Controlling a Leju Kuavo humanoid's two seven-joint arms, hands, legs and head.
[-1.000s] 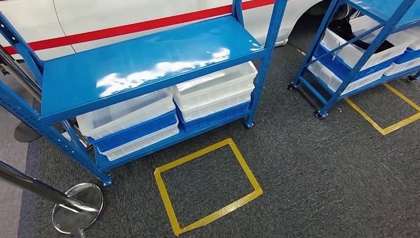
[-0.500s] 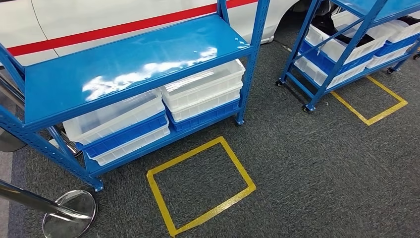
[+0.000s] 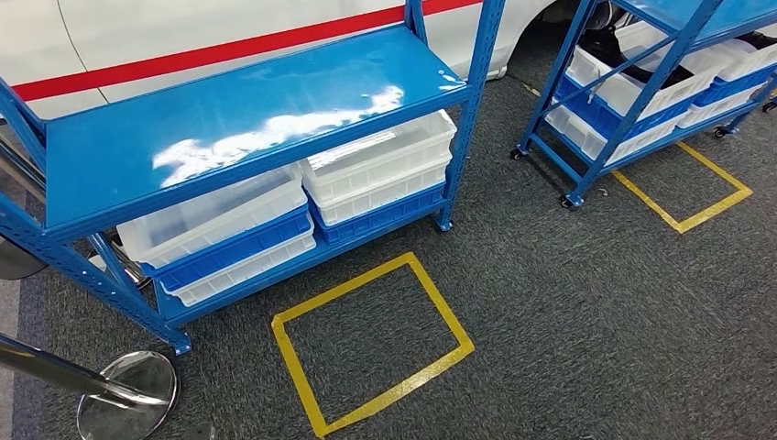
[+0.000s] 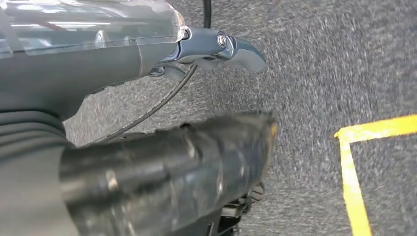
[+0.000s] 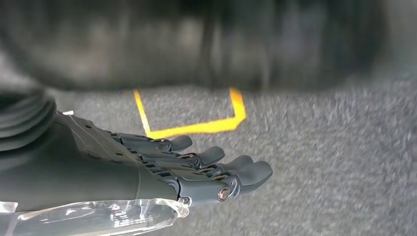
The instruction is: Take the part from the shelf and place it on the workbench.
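We see our right hand (image 5: 162,167) empty, fingers (image 5: 246,173) loosely apart; left hand (image 4: 147,54) we cannot tell. Blue metal shelf (image 3: 238,119) at eleven o'clock.

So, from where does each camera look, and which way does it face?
Head view: high on the body, facing forward and down at the blue shelf, bins and a yellow square on the carpet.
Left wrist view: behind the left hand, facing the carpet.
Right wrist view: behind the right hand, fingers extended, holding nothing, facing the carpet.
Shared: both wrist views show yellow floor tape, as the head view does.
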